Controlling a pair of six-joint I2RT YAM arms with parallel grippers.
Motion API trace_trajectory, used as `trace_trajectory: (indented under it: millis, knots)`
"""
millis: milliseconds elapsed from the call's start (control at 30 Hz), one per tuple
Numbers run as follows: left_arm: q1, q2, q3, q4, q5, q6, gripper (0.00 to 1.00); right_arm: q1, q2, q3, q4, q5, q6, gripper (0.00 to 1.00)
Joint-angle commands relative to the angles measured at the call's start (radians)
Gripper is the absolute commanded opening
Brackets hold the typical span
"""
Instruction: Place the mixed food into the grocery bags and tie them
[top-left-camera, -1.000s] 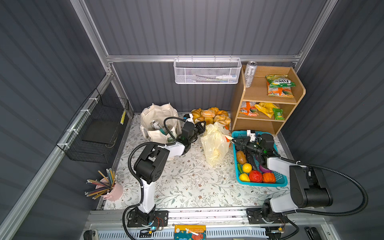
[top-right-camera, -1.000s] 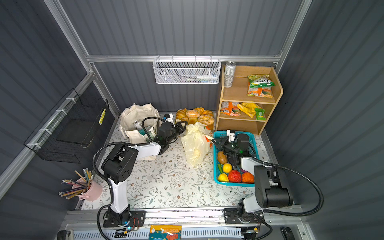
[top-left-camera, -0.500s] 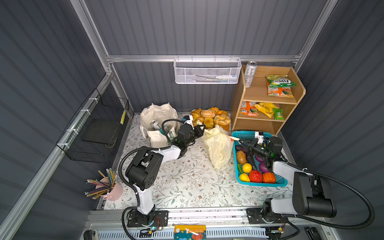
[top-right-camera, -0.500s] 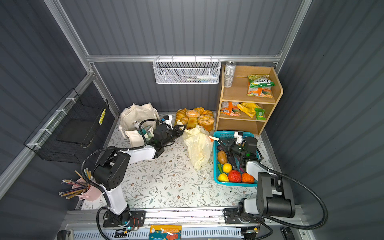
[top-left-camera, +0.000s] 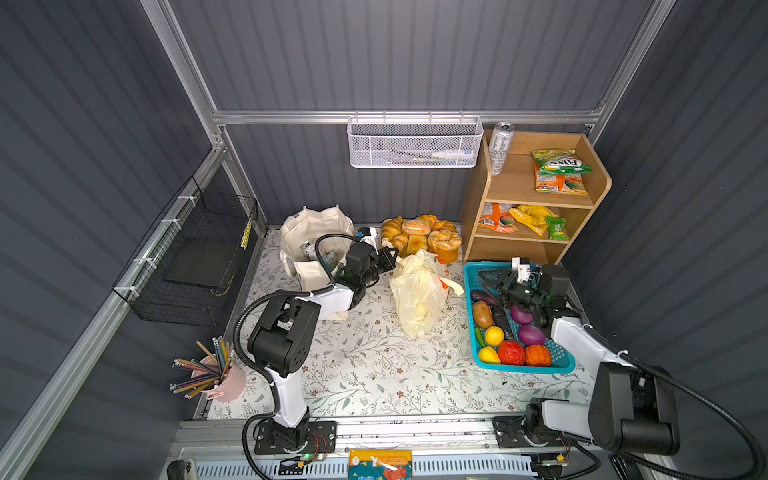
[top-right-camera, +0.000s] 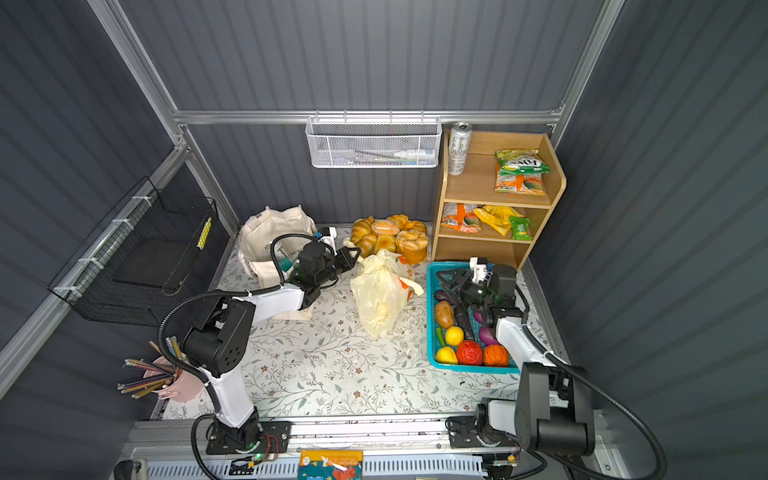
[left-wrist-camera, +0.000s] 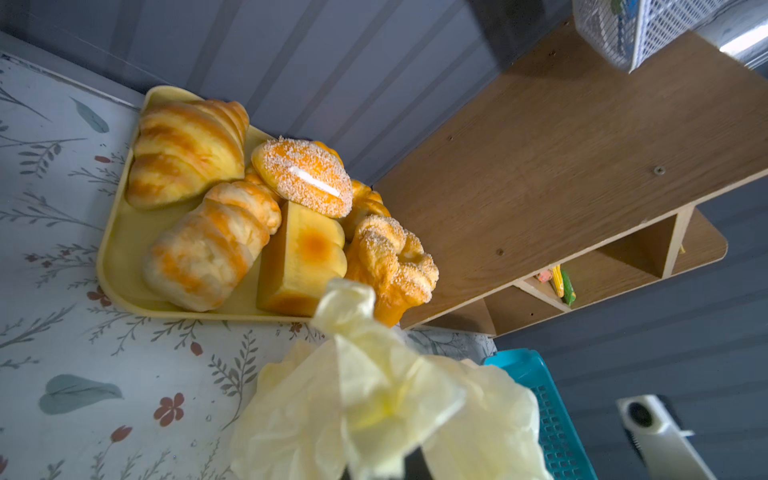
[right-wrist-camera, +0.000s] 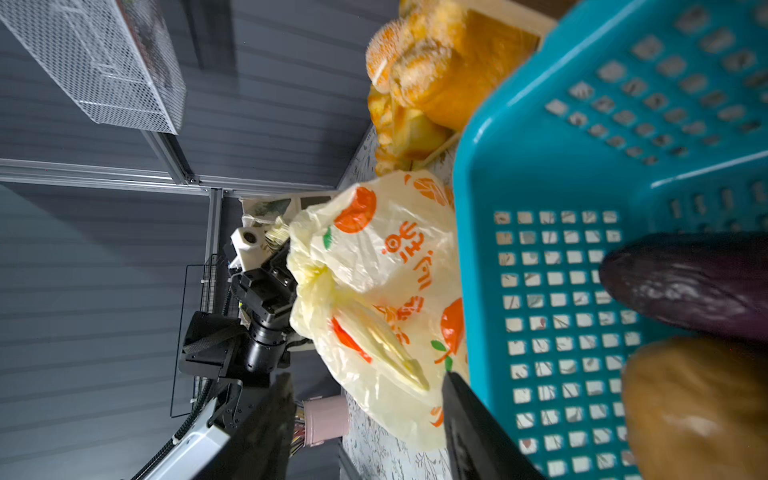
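Even overhead light in both top views: bright tabletop (top-left-camera: 365, 374), dim walls (top-left-camera: 124, 124) darker toward the corners, soft shadows. Left wrist view: bread (left-wrist-camera: 187, 153) sharp, bag (left-wrist-camera: 374, 407) at lower centre blurred, glary. Right wrist view: basket (right-wrist-camera: 469, 249), eggplant (right-wrist-camera: 685, 282) and fingers (right-wrist-camera: 469, 424) out of focus.

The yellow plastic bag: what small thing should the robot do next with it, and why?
Probably open the left gripper and release the plastic bag. Its top already looks twisted into a knot, which the shut left gripper pinches, while the right gripper stands open over the turquoise basket, apart from the bag.
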Motion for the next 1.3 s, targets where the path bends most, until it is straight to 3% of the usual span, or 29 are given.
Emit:
trace_trajectory:
  millis: [0, 167, 467, 1000, 1267]
  knots:
    - [-0.015, -0.037, -0.016, -0.025, 0.029, 0.066, 0.0, 0.073, -0.041, 0.166, -0.336, 0.138, -0.248, 0.64]
    - [-0.036, -0.035, -0.009, -0.027, 0.033, 0.078, 0.0, 0.245, 0.056, 0.419, -0.611, 0.318, -0.448, 0.69]
    - [-0.038, -0.051, -0.003, -0.059, 0.03, 0.101, 0.01, 0.35, 0.209, 0.545, -0.638, 0.315, -0.488, 0.73]
    - [-0.038, -0.042, 0.017, -0.064, 0.05, 0.107, 0.02, 0.562, 0.502, 0.862, -0.86, 0.641, -0.6, 0.84]
    - [-0.038, -0.033, 0.04, -0.086, 0.063, 0.119, 0.03, 0.605, 0.583, 0.871, -0.883, 0.643, -0.634, 0.84]
